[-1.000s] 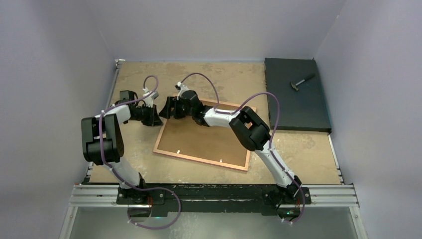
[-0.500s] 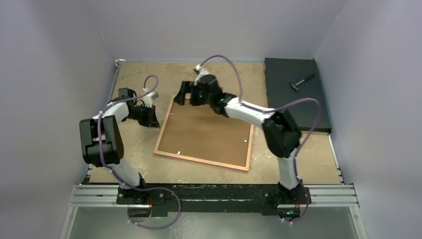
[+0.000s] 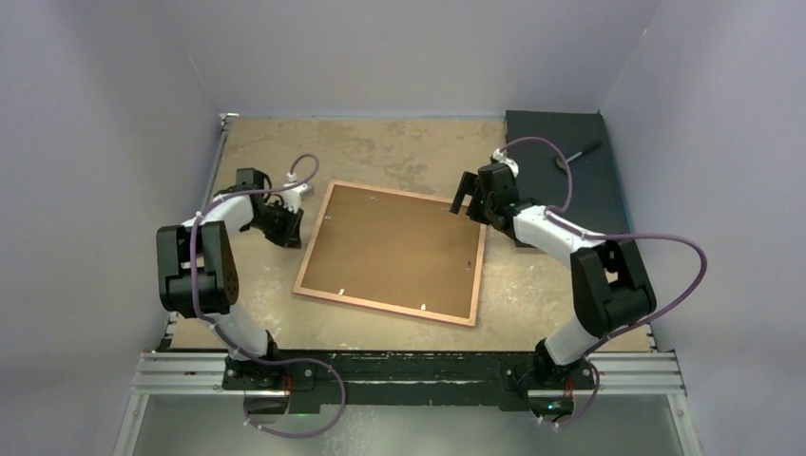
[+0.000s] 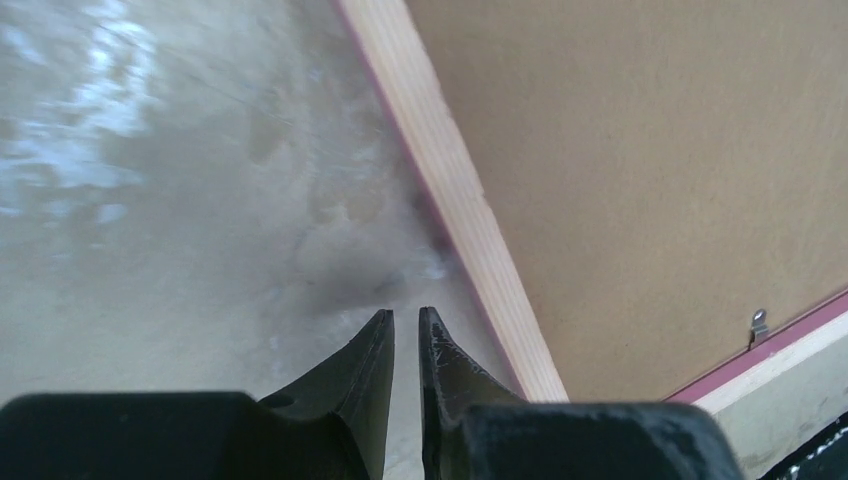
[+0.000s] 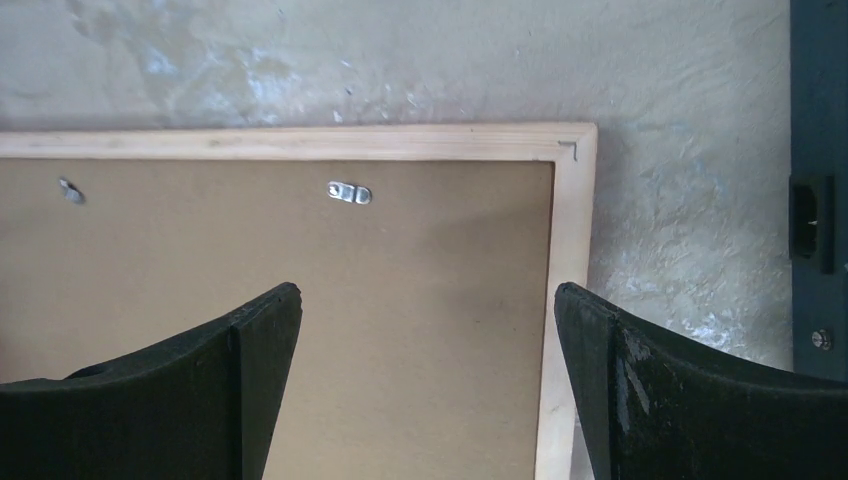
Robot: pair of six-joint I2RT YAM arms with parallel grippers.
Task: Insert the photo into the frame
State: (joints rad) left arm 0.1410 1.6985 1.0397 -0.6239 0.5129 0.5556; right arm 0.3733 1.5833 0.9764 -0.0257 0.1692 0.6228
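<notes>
The frame (image 3: 380, 307) lies back up on the table, its pale wood rim around a brown backing board (image 3: 394, 249) held by small metal clips (image 5: 350, 192). The photo is hidden. My left gripper (image 3: 291, 231) hangs low over the table just left of the frame's left rim (image 4: 470, 230). Its fingertips (image 4: 406, 315) are a narrow gap apart with nothing between them. My right gripper (image 3: 463, 201) hovers over the frame's far right corner, wide open and empty (image 5: 428, 290). One finger is above the board (image 5: 300, 240), the other beside the rim (image 5: 565, 250).
A dark case (image 3: 570, 209) lies at the far right of the table with a small hammer (image 3: 577, 154) on it, close to my right arm. Walls enclose the table on the left, far and right sides.
My right arm swung from the frame's far left corner to its far right corner, jaws opening wide. My left gripper's jaws parted slightly. The frame stayed put.
</notes>
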